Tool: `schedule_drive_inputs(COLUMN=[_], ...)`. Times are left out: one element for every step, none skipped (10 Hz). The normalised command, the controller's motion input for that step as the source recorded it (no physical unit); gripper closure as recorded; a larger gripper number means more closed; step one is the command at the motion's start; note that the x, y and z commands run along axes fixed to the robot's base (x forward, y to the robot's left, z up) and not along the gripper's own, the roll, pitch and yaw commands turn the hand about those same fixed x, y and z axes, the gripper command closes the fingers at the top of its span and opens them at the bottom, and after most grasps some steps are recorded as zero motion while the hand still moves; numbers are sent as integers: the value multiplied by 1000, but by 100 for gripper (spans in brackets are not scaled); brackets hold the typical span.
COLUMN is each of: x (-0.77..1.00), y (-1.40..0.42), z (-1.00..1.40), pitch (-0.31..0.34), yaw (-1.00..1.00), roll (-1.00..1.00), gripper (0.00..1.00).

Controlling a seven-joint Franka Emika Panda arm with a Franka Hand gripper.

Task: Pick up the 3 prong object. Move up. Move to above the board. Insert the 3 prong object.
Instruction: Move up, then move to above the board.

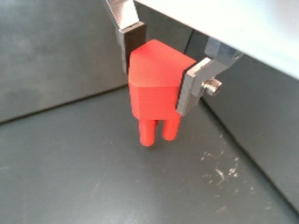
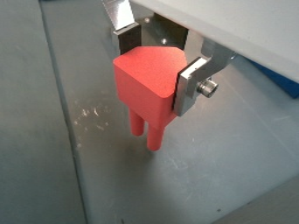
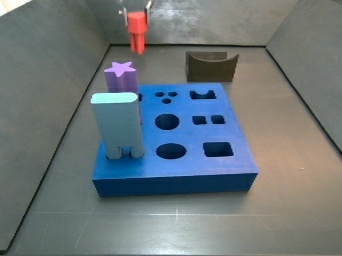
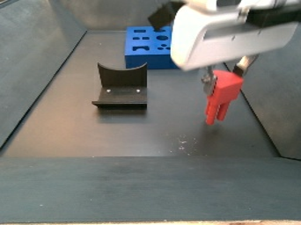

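My gripper [image 1: 163, 70] is shut on the wide top of the red 3 prong object [image 1: 156, 96], with one silver finger [image 1: 194, 85] on each side. It also shows in a wrist view [image 2: 162, 63], with the prongs [image 2: 149, 131] pointing down at the grey floor. The prongs do not touch the floor. In a side view the gripper [image 3: 136, 18] and the red piece [image 3: 136, 38] are behind the far left corner of the blue board [image 3: 227, 170]. In a side view the red piece [image 4: 221, 97] hangs in front of the board [image 4: 141, 39].
A tall light-blue block [image 3: 115, 125] and a purple star-topped peg [image 3: 122, 75] stand in the board's left side. A dark brown curved piece [image 3: 211, 66] lies behind the board and also shows in a side view [image 4: 120, 88]. Grey walls enclose the floor.
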Motion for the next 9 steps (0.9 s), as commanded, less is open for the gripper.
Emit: schedule_drive_inputs(x=[12,10,12,-72,-73,-79,-78,-73,-69], y=[-2,-5,-4,-428,-435,-392,-350,-328,-302], z=[591,330,221,1000,1000,1000,1000,1000,1000], pitch=[24,36,39,89,87,61,41,29,22], yaw=[-3,1,3,-57,-46,-16,-5,11,19], roll=[-23,-42,-49,126,122,121,108,83,57], gripper=[100,100,100,100,100,100,100,100,100])
